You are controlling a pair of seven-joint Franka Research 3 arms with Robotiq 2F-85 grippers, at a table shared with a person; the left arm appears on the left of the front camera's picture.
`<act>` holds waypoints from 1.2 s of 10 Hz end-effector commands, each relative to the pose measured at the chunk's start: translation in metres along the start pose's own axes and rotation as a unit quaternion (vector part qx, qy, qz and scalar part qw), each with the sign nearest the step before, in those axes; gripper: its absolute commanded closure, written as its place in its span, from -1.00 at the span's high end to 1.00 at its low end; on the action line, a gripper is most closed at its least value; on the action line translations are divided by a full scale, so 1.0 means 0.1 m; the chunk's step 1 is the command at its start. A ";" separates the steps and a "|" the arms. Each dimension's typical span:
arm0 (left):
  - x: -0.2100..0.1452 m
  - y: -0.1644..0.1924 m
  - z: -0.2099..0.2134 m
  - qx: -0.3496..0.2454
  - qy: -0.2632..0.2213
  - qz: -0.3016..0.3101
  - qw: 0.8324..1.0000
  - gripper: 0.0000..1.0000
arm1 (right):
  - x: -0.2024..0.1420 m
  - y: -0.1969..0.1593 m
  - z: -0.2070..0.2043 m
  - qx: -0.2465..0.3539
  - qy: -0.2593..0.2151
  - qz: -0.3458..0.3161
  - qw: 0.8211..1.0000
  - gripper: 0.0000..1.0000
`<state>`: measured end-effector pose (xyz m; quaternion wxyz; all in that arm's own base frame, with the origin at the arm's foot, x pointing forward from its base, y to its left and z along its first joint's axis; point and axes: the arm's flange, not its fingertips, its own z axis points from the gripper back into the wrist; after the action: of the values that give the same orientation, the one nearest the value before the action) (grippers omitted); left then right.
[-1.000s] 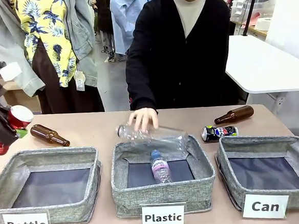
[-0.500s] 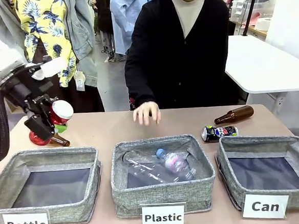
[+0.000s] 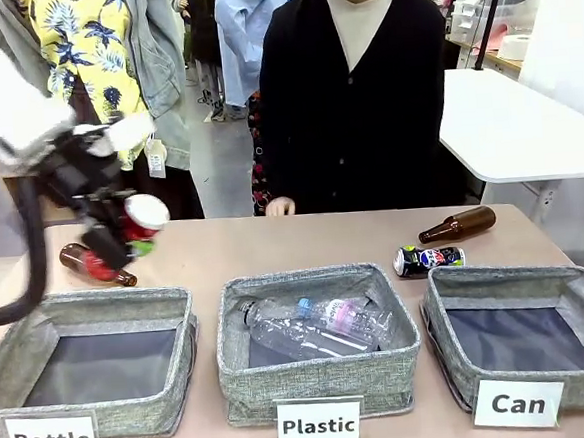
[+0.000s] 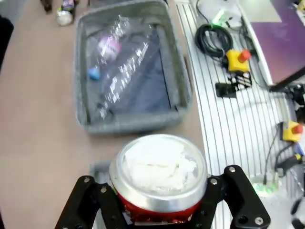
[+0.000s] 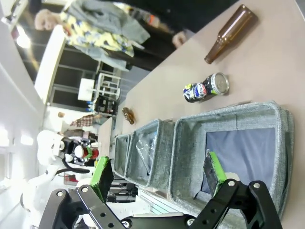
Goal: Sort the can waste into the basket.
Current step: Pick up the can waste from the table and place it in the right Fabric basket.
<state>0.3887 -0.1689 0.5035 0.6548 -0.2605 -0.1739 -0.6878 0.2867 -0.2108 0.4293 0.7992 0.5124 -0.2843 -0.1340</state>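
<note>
Left end effector (image 3: 121, 234) is clenched on the crushed red can (image 3: 143, 215), above the bench's (image 3: 304, 240) left end. Carry it high across the Plastic bin (image 3: 323, 377) to the Can basket (image 3: 522, 276) at far right, then release low inside. Motion blur leaves grip security uncertain.

Right gripper (image 5: 158, 174) at bottom edge, jaws spread wide, green pads (image 5: 102, 174) well apart. Behind right pad: grey basket (image 5: 224, 112), dark floor. Just above its rim, Pepsi can (image 5: 206, 89) on side on tabletop (image 5: 267, 67). Brown glass bottle (image 5: 231, 33) upper right. Lower left, small: left gripper (image 5: 78, 153) clasping red can (image 5: 84, 151).
</note>
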 end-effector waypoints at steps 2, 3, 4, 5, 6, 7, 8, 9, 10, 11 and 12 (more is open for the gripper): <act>1.22 0.33 -0.76 0.004 0.001 -0.038 0.999 -1.00 | 0.01 0.14 0.73 -0.044 0.045 0.001 0.998 1.00; 1.68 0.38 -1.10 0.011 -0.006 -0.065 0.998 -1.00 | -0.02 0.13 1.04 -0.060 0.047 0.002 0.997 1.00; 2.23 0.35 -1.49 0.004 -0.010 -0.100 0.995 -1.00 | -0.09 0.10 1.36 -0.082 0.026 0.003 0.996 1.00; 2.67 0.29 -1.84 0.004 -0.008 -0.122 0.993 -1.00 | -0.14 0.03 1.59 -0.083 0.010 0.003 0.996 1.00; 3.08 0.18 -2.10 0.029 -0.010 -0.130 0.991 -1.00 | -0.24 -0.08 1.78 -0.074 0.003 0.006 0.997 1.00; 3.43 0.12 -2.41 0.037 -0.018 -0.114 0.993 -1.00 | -0.33 -0.23 1.94 -0.075 -0.011 0.012 0.997 1.00; 3.72 0.07 -2.71 0.030 -0.037 -0.072 0.996 -1.00 | -0.46 -0.39 2.07 -0.064 -0.016 0.030 0.997 1.00; 3.90 0.05 -3.00 0.034 -0.033 -0.045 0.998 -1.00 | -0.61 -0.54 2.20 -0.052 -0.033 0.043 0.997 1.00; 3.96 0.05 -3.19 0.042 -0.003 -0.038 0.998 -1.00 | -0.80 -0.63 2.33 -0.050 -0.048 0.076 0.995 1.00; 3.99 0.10 -3.29 0.060 0.001 -0.026 0.998 -1.00 | -0.55 -0.36 2.09 -0.069 -0.036 0.015 0.997 1.00; 3.99 0.13 -3.34 0.071 -0.004 -0.016 0.997 -1.00 | -0.55 -0.36 2.09 -0.069 -0.036 0.015 0.997 1.00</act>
<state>0.3449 -0.6717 0.4517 0.6472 -0.2250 -0.2272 -0.6920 0.1194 -0.3571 0.4329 0.8225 0.4476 -0.3212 -0.1414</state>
